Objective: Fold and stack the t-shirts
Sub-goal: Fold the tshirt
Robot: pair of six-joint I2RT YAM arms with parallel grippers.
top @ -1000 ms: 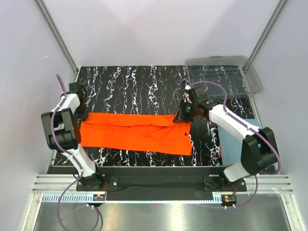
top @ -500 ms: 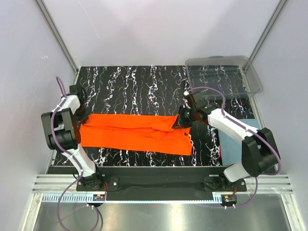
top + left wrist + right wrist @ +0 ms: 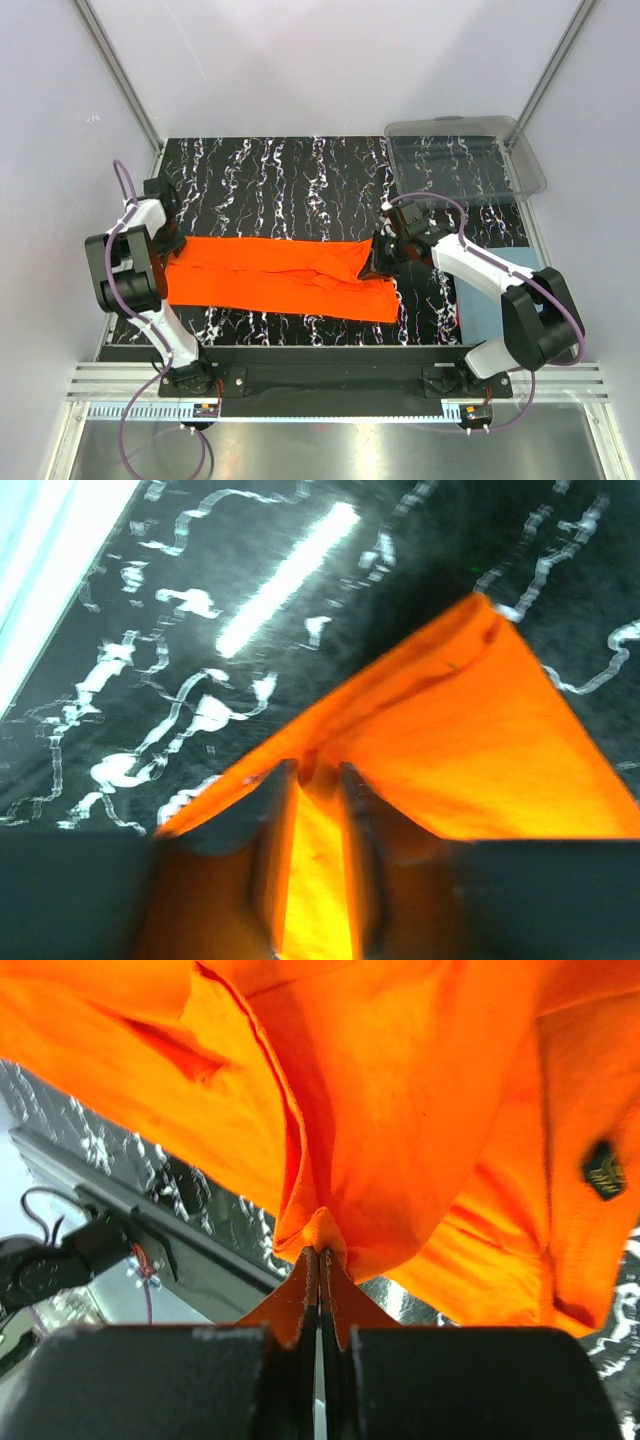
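- The orange shirt (image 3: 270, 275) is lying stretched across the table (image 3: 300, 170), running 9 to 3 o'clock.
- The left end effector (image 3: 172, 243) is opening at its 9 o'clock edge, with cloth loose between the fingers (image 3: 270, 815).
- The right end effector (image 3: 377, 262) is clamping a bunched fold at the 3 o'clock end.
- The blue-grey shirt (image 3: 485, 305) is sitting at the table's 4 o'clock corner, under the right arm.

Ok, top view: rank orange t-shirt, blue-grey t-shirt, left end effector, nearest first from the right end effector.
1. Bright orange cloth t-shirt: gripped by the right end effector.
2. Muted blue-grey cloth t-shirt: near right.
3. Left end effector: far left.
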